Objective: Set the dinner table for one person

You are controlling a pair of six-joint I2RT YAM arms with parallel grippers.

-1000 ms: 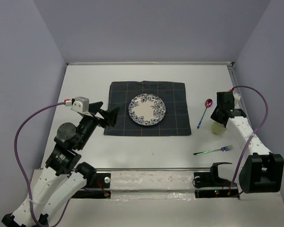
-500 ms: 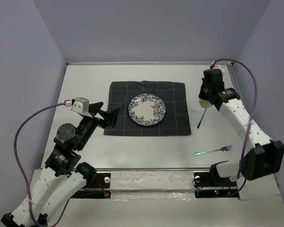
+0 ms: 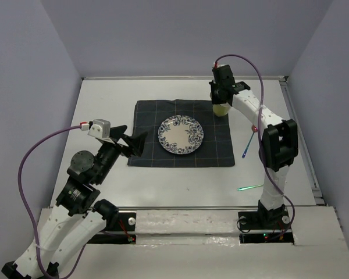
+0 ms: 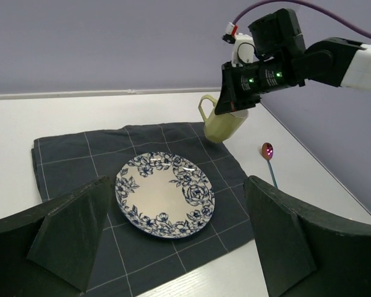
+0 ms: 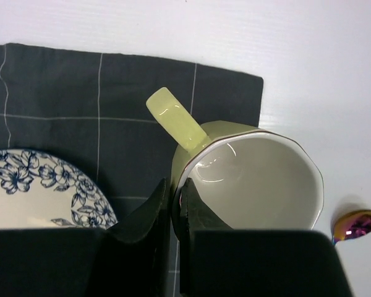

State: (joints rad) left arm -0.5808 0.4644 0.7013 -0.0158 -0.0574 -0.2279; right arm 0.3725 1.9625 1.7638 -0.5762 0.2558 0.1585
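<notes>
1. In the top view we see the dinner table (image 3: 104,104), a white tabletop filling the middle of the frame from the far wall down to the arm bases at the bottom edge.
2. A dark checked placemat (image 3: 148,125) lies on it, a little above the centre of the frame, and a blue-flowered plate (image 3: 180,135) sits in the middle of the cloth.
3. The right gripper (image 3: 220,103) reaches to the upper right corner of the placemat. Its jaws are pinched on the rim of a pale yellow-green mug (image 3: 221,109).
4. In the right wrist view we see one finger inside the mug (image 5: 253,179) and the other outside its wall. The handle points to the upper left of that frame, over the cloth.
5. From the left wrist view the mug (image 4: 222,127) looks tilted over the far right corner of the cloth. We cannot tell whether its base touches the cloth.
6. The left gripper (image 3: 134,142) stands with its jaws spread wide at the left edge of the placemat, holding nothing. Its dark fingers (image 4: 68,229) frame the plate in its own camera.
7. A spoon (image 3: 246,146) lies on the bare table just right of the placemat.
8. A fork (image 3: 249,187) lies below the spoon, towards the lower right.
</notes>
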